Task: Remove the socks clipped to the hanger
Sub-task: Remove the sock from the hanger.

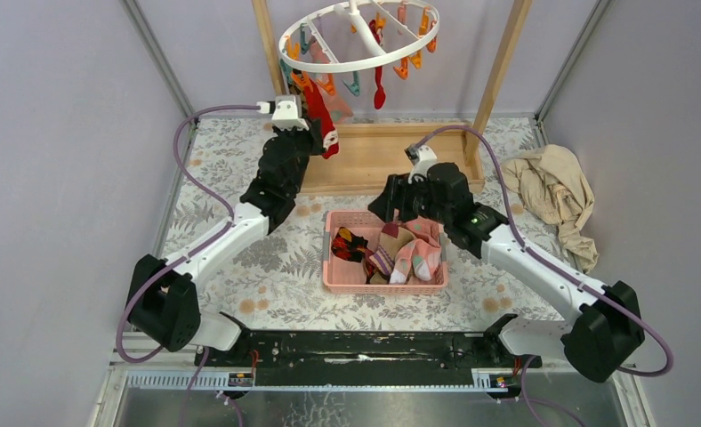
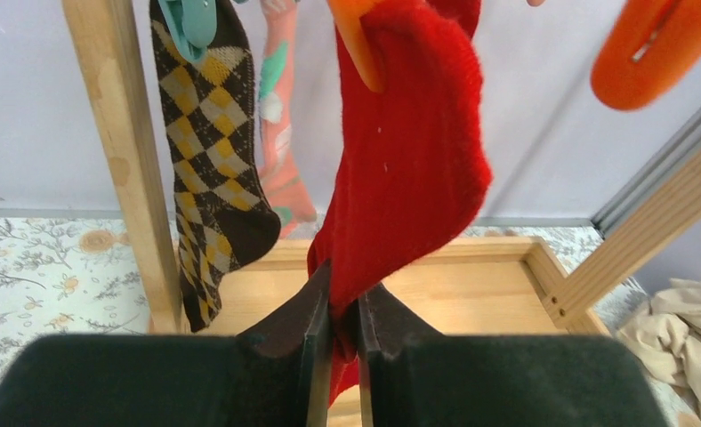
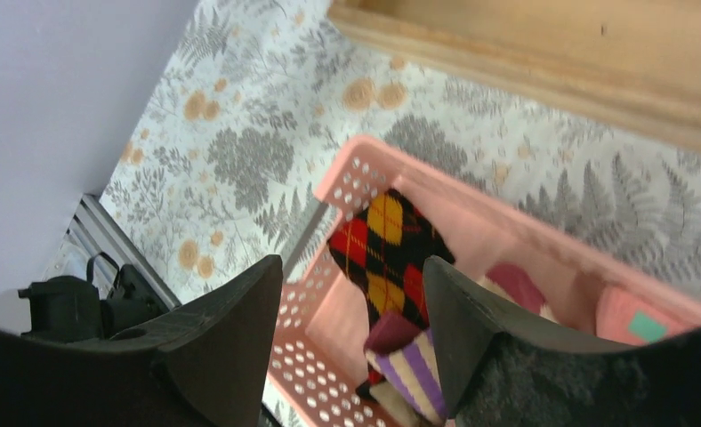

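Observation:
The white ring hanger [image 1: 356, 36] hangs from the wooden frame with orange, teal and pink clips. A red sock [image 2: 418, 160] hangs from an orange clip [image 2: 356, 40], and my left gripper [image 2: 345, 311] is shut on its lower end, with fabric pinched between the jaws. In the top view the same red sock [image 1: 322, 120] hangs at the ring's front left beside my left gripper [image 1: 316, 133]. A brown argyle sock [image 2: 209, 160] on a teal clip hangs to its left, and a pink sock [image 2: 280, 133] behind it. Another red sock [image 1: 379, 84] hangs mid-ring. My right gripper [image 3: 351, 276] is open above the basket, holding nothing.
A pink basket [image 1: 334, 283] between the arms holds several loose socks, among them a red-black argyle one [image 3: 387, 249] and a purple striped one [image 3: 409, 369]. The wooden frame's post [image 2: 129, 160] and base tray [image 1: 374, 156] stand behind. A beige cloth [image 1: 556, 191] lies at the right.

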You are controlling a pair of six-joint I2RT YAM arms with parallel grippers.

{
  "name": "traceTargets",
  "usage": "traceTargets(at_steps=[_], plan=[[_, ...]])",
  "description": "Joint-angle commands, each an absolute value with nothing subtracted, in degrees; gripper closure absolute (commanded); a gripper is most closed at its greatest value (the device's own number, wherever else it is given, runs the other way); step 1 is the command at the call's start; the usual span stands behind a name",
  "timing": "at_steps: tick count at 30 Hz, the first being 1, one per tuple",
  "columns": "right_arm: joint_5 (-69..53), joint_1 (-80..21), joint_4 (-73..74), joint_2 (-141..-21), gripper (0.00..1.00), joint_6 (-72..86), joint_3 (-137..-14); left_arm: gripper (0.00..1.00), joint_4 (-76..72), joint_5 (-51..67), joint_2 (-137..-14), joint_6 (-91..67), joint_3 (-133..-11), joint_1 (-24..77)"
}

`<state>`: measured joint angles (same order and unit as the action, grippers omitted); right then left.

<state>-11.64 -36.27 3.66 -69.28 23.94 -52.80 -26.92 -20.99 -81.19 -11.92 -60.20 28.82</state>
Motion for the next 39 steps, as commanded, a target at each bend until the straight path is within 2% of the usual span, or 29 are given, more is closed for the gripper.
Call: traceTargets(at_steps=[1,8,23,31,39], plan=[[-10.73,-36.49,-8.46,-72.05,0.33,20.45,-57.85,0.82,-22.75,-16.86,-78.86,-14.06,-63.51,28.48],[-9.85,-36.51,-19.2,-78.19,0.33,16.48,-60.63,0.83,-10.32,-13.47,-79.27,-17.13,-69.79,28.48],[-17.18,-36.56,-39.47,-92.02,0.23,15.73,-65.97,0.84,2.35,-7.29,-79.57,-20.65,-76.33,28.48],[-18.09,-36.52,-39.82,-96.25,0.17,16.09,-70.74,0.84,3.78,-5.2,-79.55,-21.59,-76.93,28.48],[-18.09,-36.55,-35.98,-99.71,0.21,16.23,-75.22,0.84,4.13,-4.11,-79.04,-21.96,-77.21,28.48]])
